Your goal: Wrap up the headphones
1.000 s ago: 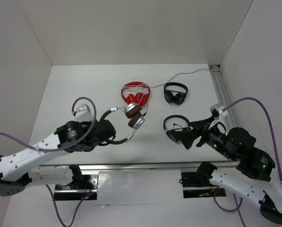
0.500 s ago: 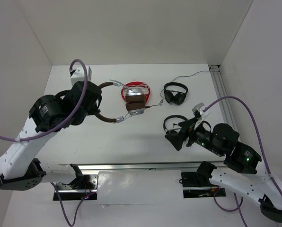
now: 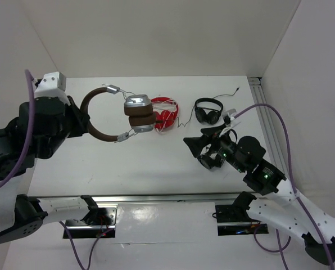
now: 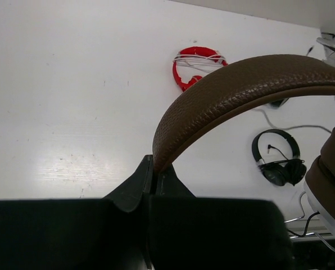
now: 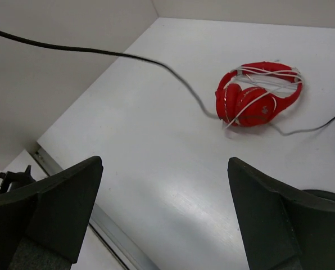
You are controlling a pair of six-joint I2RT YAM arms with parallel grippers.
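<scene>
The headphones (image 3: 108,112), with brown headband and silver earcups (image 3: 138,114), hang in the air over the left of the table. My left gripper (image 3: 82,121) is shut on the middle of the headband (image 4: 240,84); the jaws pinch it in the left wrist view (image 4: 153,169). The thin dark cable (image 5: 128,56) trails from the earcups down past the red pair and off to the right (image 3: 212,98). My right gripper (image 3: 197,151) is open and empty, raised over the table right of centre; it also shows in its wrist view (image 5: 167,208).
Red headphones (image 3: 163,114) with a white cord lie mid-table, behind the lifted earcups. One black pair (image 3: 208,110) lies back right; another (image 3: 213,161) is partly hidden under my right gripper. A metal rail (image 3: 263,104) runs along the right edge, walls on three sides.
My left arm has lifted the headphones up and to the left, dragging the cable leftward. My right gripper has moved left and forward, staying open.
</scene>
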